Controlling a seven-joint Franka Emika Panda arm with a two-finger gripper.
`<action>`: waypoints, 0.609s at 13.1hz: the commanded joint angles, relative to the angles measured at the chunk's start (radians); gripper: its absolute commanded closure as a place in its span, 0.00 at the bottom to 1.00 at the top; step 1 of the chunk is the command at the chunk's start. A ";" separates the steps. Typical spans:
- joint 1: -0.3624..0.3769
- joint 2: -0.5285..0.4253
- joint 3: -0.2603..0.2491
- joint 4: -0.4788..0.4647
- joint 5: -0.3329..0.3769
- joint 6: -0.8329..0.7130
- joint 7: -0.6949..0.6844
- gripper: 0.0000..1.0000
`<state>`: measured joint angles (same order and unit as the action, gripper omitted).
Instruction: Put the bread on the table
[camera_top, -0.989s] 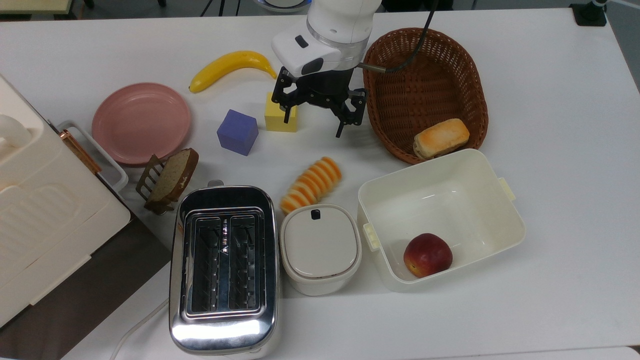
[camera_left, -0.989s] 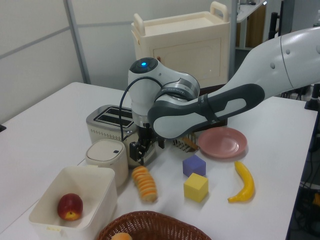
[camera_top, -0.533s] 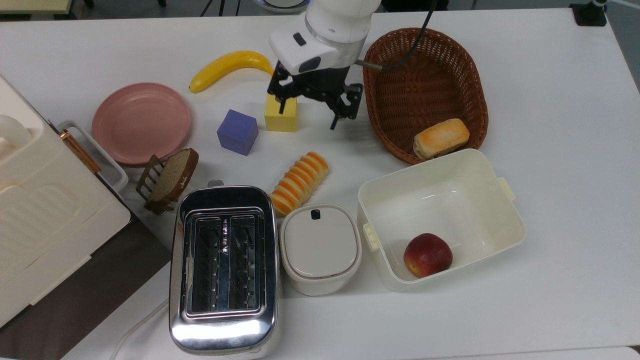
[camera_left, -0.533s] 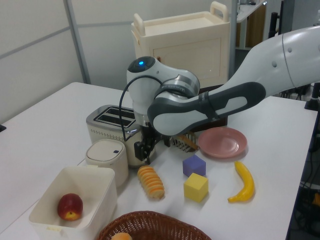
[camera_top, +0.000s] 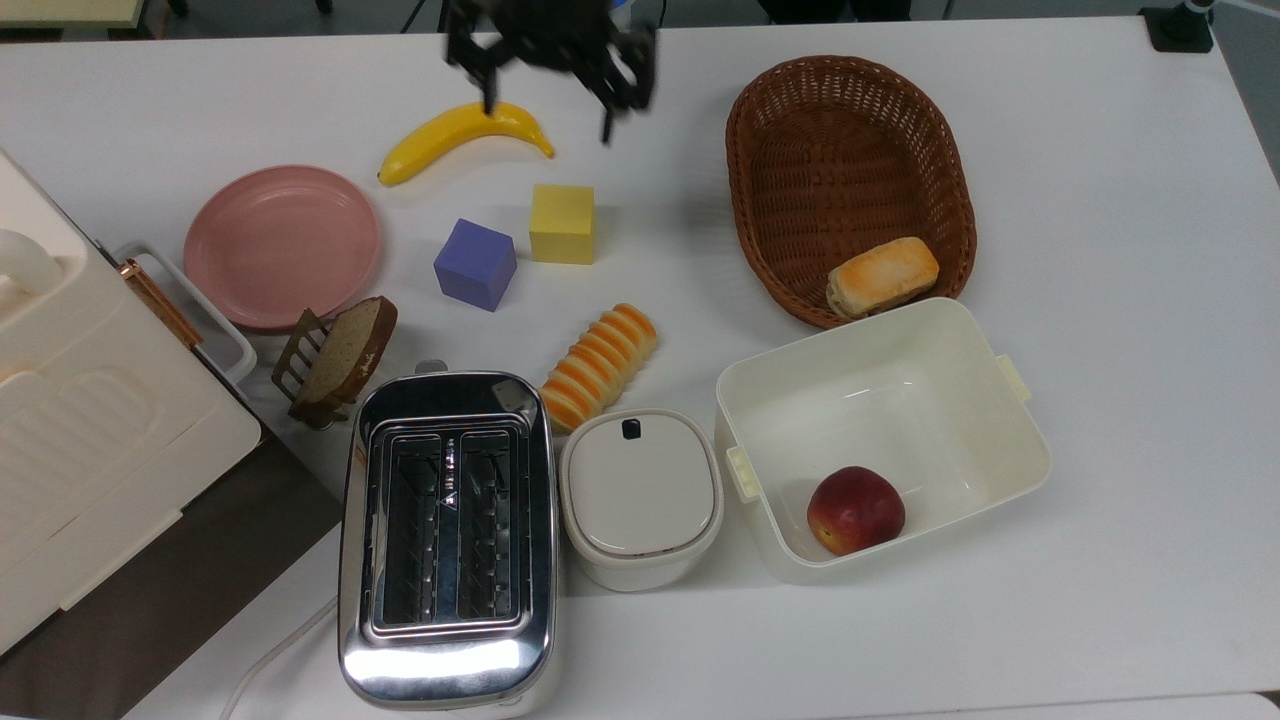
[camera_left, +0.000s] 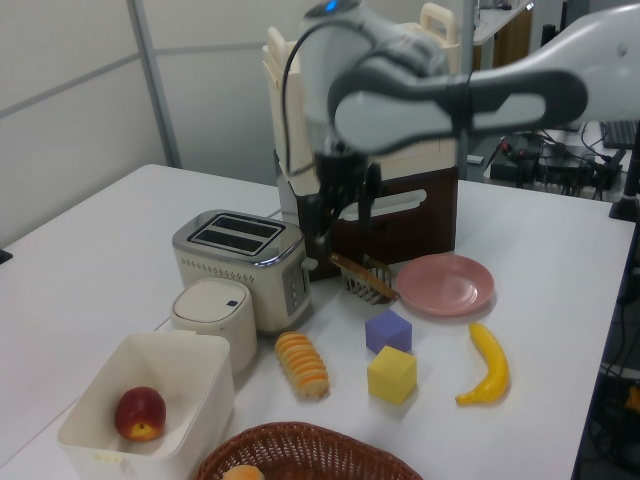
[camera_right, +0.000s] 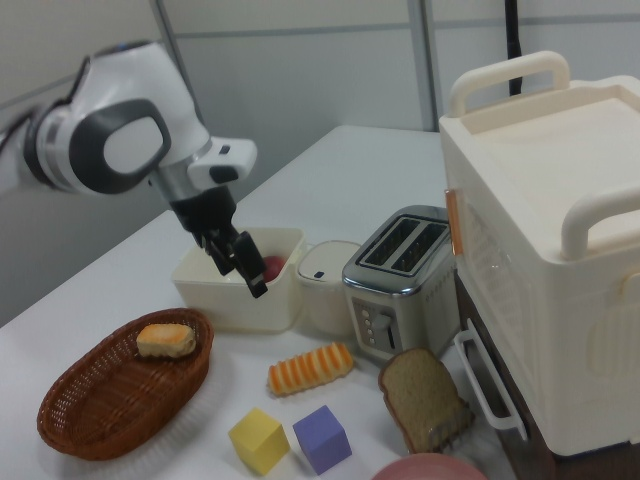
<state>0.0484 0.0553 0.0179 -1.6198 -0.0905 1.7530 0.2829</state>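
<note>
The bread (camera_top: 598, 366) lies flat on the white surface (camera_top: 1100, 200), near its middle, with one end touching the chrome toaster (camera_top: 447, 540) and the lidded cream pot (camera_top: 640, 495) just beside it; nothing holds it. The wicker basket (camera_top: 850, 90) toward the far edge of the surface contains a golden bun (camera_top: 882, 276), and the open cream bin (camera_top: 880, 440) contains a peach (camera_top: 856, 510). The claw (camera_top: 552, 75) hangs high above the far edge of the surface, over the banana (camera_top: 460, 135), with its fingers (camera_top: 608, 110) spread apart and empty. Judgement: the placement appears complete, and the step in hand is the arm's withdrawal. To do it well, the claw should keep rising vertically with fingers apart, well apart from the yellow cube (camera_top: 562, 222), purple cube (camera_top: 475, 264) and basket rim, so that no contact disturbs the bread. The roll is rounded and rests against the toaster; it could roll if nudged.
</note>
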 joint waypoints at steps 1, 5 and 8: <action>-0.129 -0.032 0.008 0.061 0.118 -0.064 -0.094 0.00; -0.122 -0.032 -0.119 0.055 0.224 -0.064 -0.183 0.00; -0.099 -0.029 -0.125 0.052 0.216 -0.066 -0.188 0.00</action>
<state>-0.0895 0.0323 -0.0839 -1.5629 0.1147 1.7119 0.1171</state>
